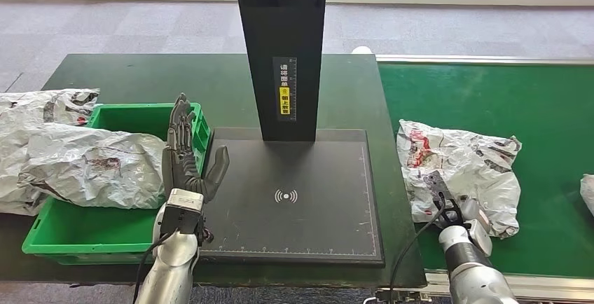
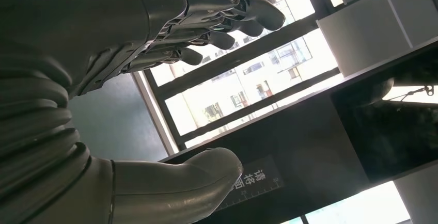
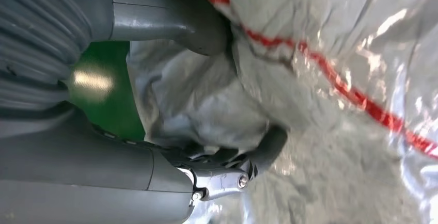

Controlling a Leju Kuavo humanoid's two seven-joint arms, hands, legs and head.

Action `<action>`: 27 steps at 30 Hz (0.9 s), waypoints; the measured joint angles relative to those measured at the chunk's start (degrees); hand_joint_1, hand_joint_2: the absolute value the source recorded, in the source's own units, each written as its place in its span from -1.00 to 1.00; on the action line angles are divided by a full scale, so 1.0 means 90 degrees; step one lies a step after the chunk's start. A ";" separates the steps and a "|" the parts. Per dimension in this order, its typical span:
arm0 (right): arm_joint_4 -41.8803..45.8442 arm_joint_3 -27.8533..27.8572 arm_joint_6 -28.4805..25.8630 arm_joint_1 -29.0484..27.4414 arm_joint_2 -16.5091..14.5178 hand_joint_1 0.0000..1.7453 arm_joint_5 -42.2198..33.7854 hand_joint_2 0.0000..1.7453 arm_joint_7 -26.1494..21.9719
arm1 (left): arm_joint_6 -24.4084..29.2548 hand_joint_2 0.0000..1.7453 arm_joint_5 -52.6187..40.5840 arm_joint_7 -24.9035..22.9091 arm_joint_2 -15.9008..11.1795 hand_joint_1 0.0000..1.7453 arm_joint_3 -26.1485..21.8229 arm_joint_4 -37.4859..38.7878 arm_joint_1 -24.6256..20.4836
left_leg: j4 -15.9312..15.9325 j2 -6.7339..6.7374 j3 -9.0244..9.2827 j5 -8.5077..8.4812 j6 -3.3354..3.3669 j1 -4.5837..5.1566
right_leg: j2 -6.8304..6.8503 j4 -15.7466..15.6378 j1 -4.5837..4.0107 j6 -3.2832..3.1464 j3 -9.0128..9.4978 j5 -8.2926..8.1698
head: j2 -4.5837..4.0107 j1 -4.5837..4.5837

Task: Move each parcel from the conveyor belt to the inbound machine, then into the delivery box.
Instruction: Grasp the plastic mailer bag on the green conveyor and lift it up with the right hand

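A crumpled silver parcel [image 1: 471, 164] with red and black print lies on the green conveyor belt [image 1: 490, 94]. My right hand [image 1: 448, 204] is on its near edge. In the right wrist view the thumb [image 3: 175, 22] and the curled fingers [image 3: 253, 157] pinch a fold of the parcel [image 3: 320, 110]. My left hand [image 1: 188, 158] stands upright and open at the left edge of the inbound machine's black plate [image 1: 308, 178], holding nothing; its fingers [image 2: 227, 22] are straight and close together. The green delivery box [image 1: 140, 116] sits just left of that hand with a silver parcel [image 1: 91, 165] in it.
The machine's black column [image 1: 284, 52] rises from the back of the plate. Another silver parcel [image 1: 42, 106] lies behind the box at the far left. A further parcel [image 1: 587, 193] shows at the belt's right edge. The dark table [image 1: 140, 76] stretches behind the box.
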State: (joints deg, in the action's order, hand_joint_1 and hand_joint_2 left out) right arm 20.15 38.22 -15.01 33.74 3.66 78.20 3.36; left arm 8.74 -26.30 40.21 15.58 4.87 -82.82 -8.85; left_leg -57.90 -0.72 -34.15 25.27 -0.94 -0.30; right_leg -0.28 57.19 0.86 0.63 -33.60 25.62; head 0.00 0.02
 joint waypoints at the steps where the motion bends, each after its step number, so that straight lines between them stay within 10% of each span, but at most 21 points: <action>1: -0.0004 0.0021 0.0002 0.0000 0.0014 1.00 -0.0001 1.00 -0.0026 | -0.0025 1.00 0.0002 -0.0001 0.0000 -1.00 -0.0002 0.0001 0.0000 | 0.0000 0.0000 0.0000 0.0000 0.0000 0.0000 | 0.0000 -0.0001 0.0000 0.0000 0.0001 0.0000 | 0.0000 0.0000; 12: -0.0009 0.0286 -0.0975 -0.0023 0.0061 1.00 -0.0278 1.00 -0.0931 | 0.0161 1.00 -0.0107 -0.0001 0.0000 -1.00 -0.0007 0.0103 -0.0009 | -0.0001 0.0001 0.0000 -0.0001 0.0001 0.0000 | -0.0002 0.0001 0.0000 0.0003 -0.0001 -0.0003 | 0.0000 0.0000; 19: 0.0646 0.0755 -0.2159 -0.0127 -0.0238 1.00 -0.3008 1.00 -0.4535 | 0.0221 1.00 0.0006 0.0001 -0.0002 -1.00 -0.0014 0.0125 -0.0009 | 0.0000 -0.0001 -0.0004 -0.0001 0.0001 -0.0001 | -0.0001 0.0002 -0.0001 0.0003 -0.0003 -0.0001 | 0.0000 0.0000; 27: 0.1690 0.0756 -0.2087 -0.0384 -0.0634 1.00 -0.3909 1.00 -0.4834 | 0.0221 1.00 -0.0007 -0.0001 -0.0002 -1.00 -0.0012 0.0176 -0.0016 | 0.0000 -0.0003 -0.0004 -0.0001 0.0001 0.0000 | 0.0002 0.0002 0.0000 0.0004 -0.0003 -0.0001 | 0.0000 0.0000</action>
State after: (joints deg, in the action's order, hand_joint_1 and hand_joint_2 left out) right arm 35.36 45.02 -33.80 30.28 -2.05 43.02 -40.14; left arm 10.73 -26.36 40.20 15.56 4.76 -81.23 -8.99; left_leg -57.90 -0.74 -34.18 25.26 -0.93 -0.30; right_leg -0.26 57.20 0.86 0.67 -33.63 25.61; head 0.00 0.02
